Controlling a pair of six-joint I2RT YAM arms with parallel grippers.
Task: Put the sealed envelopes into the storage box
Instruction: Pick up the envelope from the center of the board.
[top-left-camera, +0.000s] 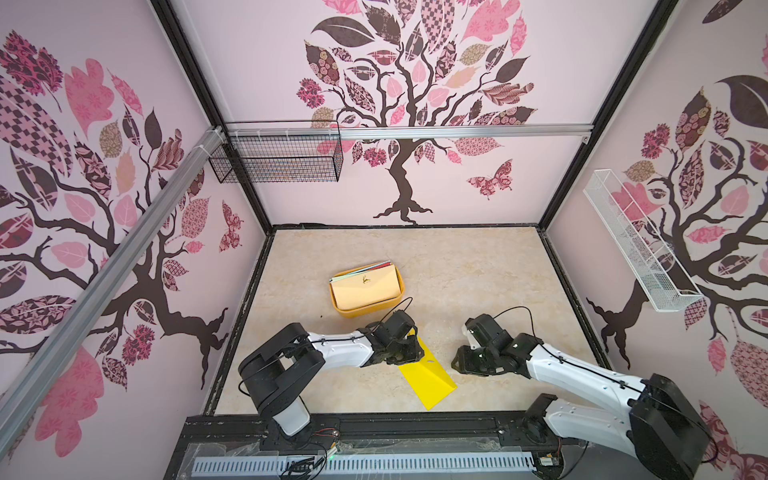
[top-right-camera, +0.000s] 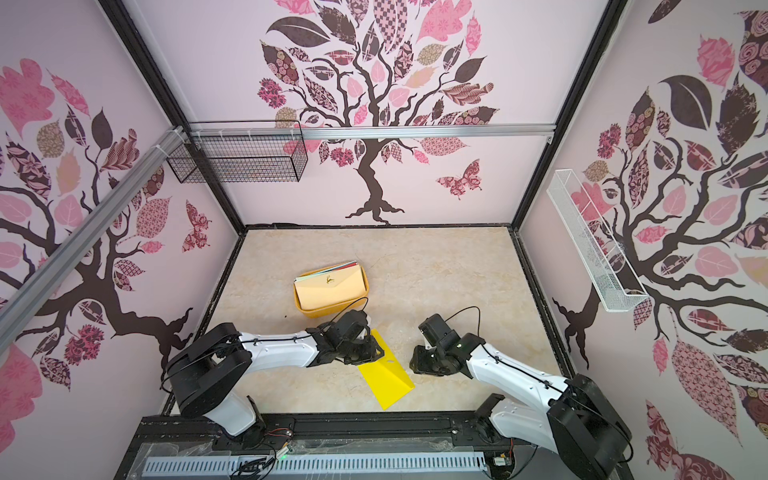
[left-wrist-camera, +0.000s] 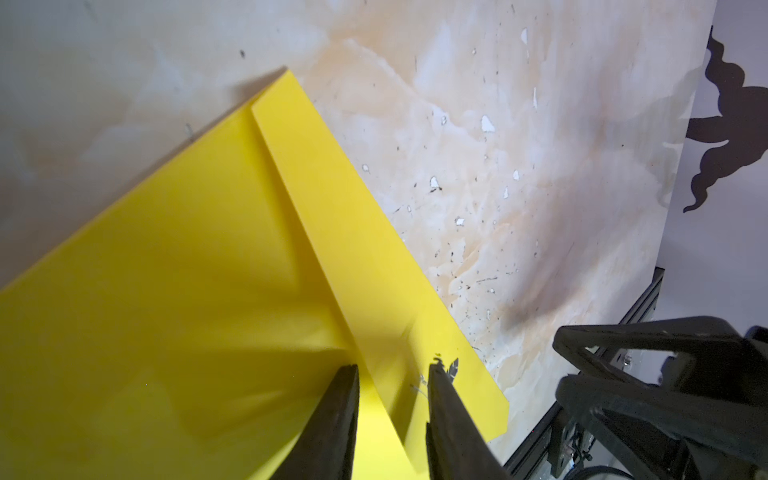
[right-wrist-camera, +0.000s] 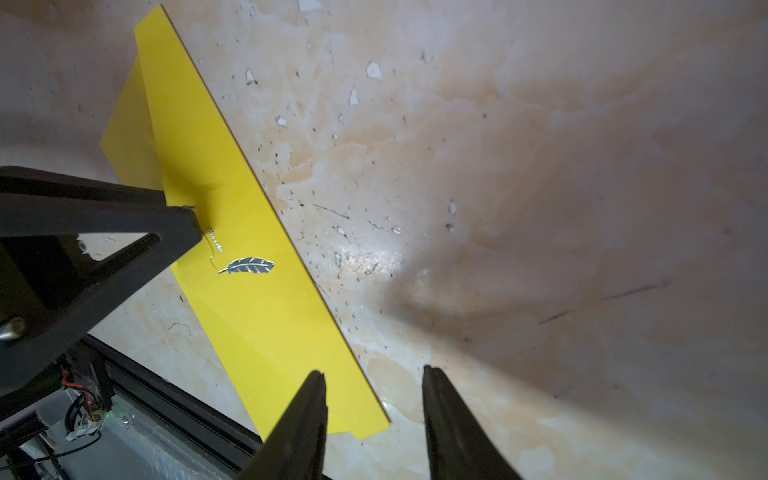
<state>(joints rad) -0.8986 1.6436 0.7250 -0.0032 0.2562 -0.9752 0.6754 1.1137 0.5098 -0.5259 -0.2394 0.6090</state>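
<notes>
A yellow envelope (top-left-camera: 428, 380) (top-right-camera: 386, 380) with a silver feather emblem (right-wrist-camera: 247, 266) lies on the marble table near the front, its flap edge lifted. My left gripper (top-left-camera: 409, 353) (left-wrist-camera: 392, 365) is down on its far end. The jaws stand a little apart, one on each side of the raised flap (left-wrist-camera: 374, 291). My right gripper (top-left-camera: 459, 363) (right-wrist-camera: 372, 370) hovers open and empty beside the envelope's right edge. Behind them, the orange-yellow storage box (top-left-camera: 353, 312) (top-right-camera: 320, 312) holds a stack of sealed envelopes, with a cream one (top-left-camera: 365, 289) on top.
A black wire basket (top-left-camera: 282, 156) hangs on the back wall at the left. A white wire basket (top-left-camera: 636, 245) hangs on the right wall. A black rail (top-left-camera: 374, 419) runs along the table's front edge, just below the yellow envelope.
</notes>
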